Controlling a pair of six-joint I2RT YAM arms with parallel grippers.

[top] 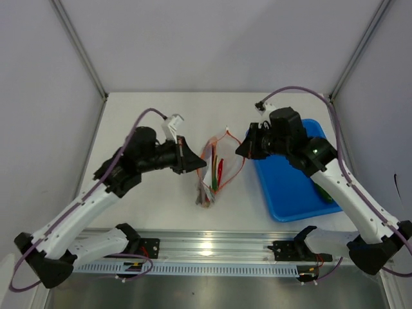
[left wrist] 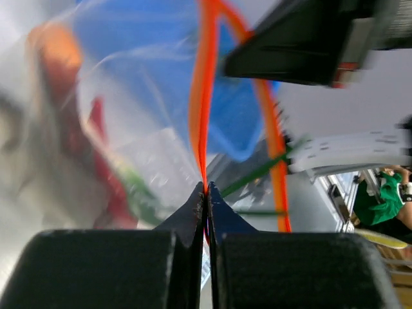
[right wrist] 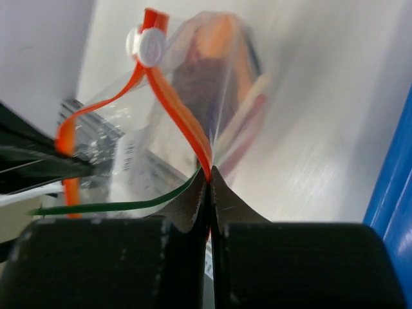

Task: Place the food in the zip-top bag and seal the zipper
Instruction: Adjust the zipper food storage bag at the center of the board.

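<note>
Both lips of the zipper (right wrist: 180, 117) were clamped in shut jaws.
The zip-top bag (top: 207, 190) was hung between: left jaws leftward of it, right jaws rightward.

- A robot lab's test cell.
- Plain pale panels (top: 206, 45) on metal posts (top: 78, 48) wall in a white tabletop (top: 167, 206).
- A white left arm (top: 84, 209) and right arm (top: 354, 193) stand bolted by an aluminium rail (top: 212, 248) at the near edge.
- Purple cables (top: 302, 90) loop off them.
</note>
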